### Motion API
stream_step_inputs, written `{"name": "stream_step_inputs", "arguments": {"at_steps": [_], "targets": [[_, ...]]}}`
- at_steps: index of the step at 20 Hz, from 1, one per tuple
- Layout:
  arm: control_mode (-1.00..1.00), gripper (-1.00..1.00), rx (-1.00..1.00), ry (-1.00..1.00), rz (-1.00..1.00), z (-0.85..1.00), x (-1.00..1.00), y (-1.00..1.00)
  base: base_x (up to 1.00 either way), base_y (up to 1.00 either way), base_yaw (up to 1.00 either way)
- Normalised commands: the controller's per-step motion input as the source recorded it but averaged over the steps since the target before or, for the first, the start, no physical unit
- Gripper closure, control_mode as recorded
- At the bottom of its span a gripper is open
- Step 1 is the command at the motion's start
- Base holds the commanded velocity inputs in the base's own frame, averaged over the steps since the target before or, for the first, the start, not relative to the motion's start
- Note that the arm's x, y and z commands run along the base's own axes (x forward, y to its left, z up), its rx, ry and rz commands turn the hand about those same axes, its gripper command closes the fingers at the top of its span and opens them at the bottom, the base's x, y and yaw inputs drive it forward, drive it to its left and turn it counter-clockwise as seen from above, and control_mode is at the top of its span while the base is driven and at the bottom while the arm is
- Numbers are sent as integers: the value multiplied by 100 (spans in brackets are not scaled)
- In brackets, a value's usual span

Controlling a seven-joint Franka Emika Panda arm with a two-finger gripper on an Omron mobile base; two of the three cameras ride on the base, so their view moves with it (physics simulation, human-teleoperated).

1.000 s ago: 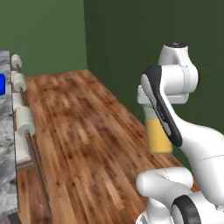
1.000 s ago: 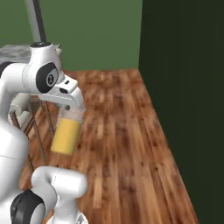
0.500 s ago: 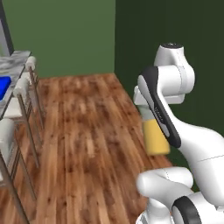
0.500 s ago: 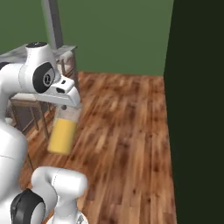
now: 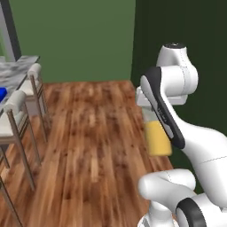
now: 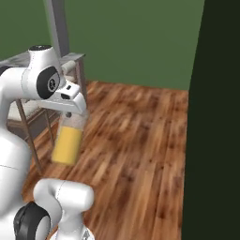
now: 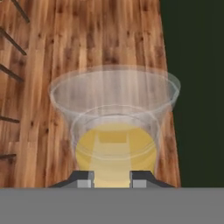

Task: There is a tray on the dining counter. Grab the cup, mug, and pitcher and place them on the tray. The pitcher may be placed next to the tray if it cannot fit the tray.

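Yellow-orange pitcher (image 6: 68, 143) hangs under my gripper (image 6: 71, 114), fingers (image 7: 84, 180) clamped on its handle, held up in the air over the wood floor (image 5: 93, 146). From the hand cam I look straight down into it: clear upper wall, yellow lower part. Pitcher sits close to the arm, approx. mid-height. Far left in the left base cam: marbled dining surface (image 5: 17, 68) w/ a sliver of the blue tray (image 5: 2, 93) on it, well apart from the pitcher. Cream-cushioned stools (image 5: 20, 113) stand beside it. Green wall (image 5: 73, 37) behind.
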Motion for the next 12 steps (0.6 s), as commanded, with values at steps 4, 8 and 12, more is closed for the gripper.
{"name": "stream_step_inputs", "arguments": {"at_steps": [4, 8, 12], "targets": [[100, 100, 0, 0, 0, 0, 0, 0, 100, 0, 22], [100, 100, 0, 0, 0, 0, 0, 0, 100, 0, 26], [100, 100, 0, 0, 0, 0, 0, 0, 100, 0, 29]]}}
